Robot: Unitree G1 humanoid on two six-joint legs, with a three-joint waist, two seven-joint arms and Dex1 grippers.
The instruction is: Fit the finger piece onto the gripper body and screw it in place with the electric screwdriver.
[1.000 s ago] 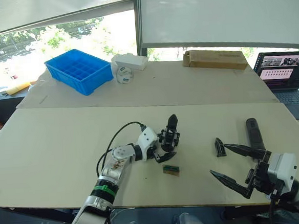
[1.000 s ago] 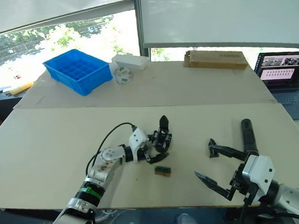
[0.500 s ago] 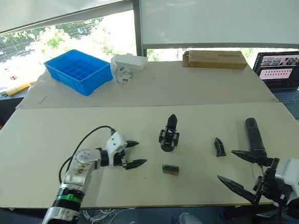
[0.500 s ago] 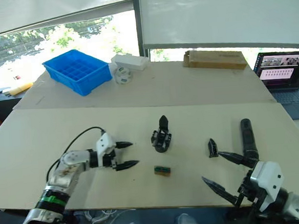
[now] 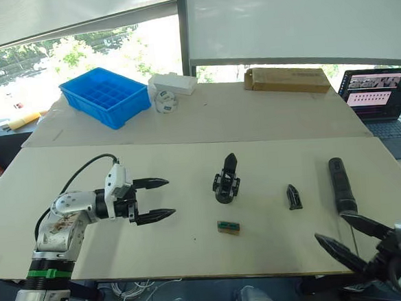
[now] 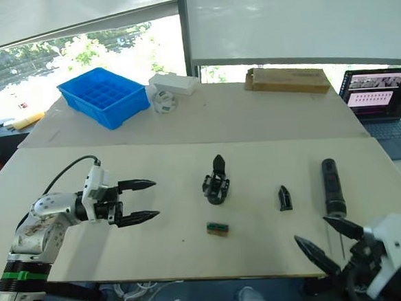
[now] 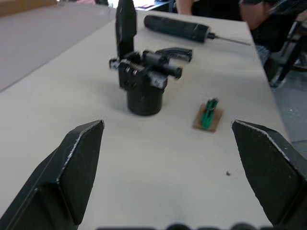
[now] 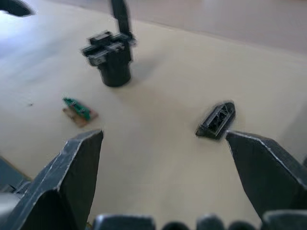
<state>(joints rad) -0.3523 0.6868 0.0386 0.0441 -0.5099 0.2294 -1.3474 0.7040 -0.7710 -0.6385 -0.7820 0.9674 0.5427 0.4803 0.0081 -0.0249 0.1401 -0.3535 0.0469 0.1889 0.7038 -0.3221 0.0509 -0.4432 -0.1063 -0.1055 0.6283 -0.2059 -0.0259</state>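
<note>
Both grippers [image 5: 151,199] [image 5: 350,236] spread wide, empty, no legible writing anywhere.

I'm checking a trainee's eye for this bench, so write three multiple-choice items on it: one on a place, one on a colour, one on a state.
1. Where does the finger piece lie?
A. Between the gripper body and the electric screwdriver
B. In the bin
C. On the laptop

2. What colour is the compartment bin?
A. Red
B. Blue
C. White

3. How is the left gripper?
A. Shut on the screwdriver
B. Shut on the finger piece
C. Open, holding nothing

Answers: 1 A, it lies on the table between them. 2 B, plainly blue. 3 C, its fingers stand apart over bare table.
</note>
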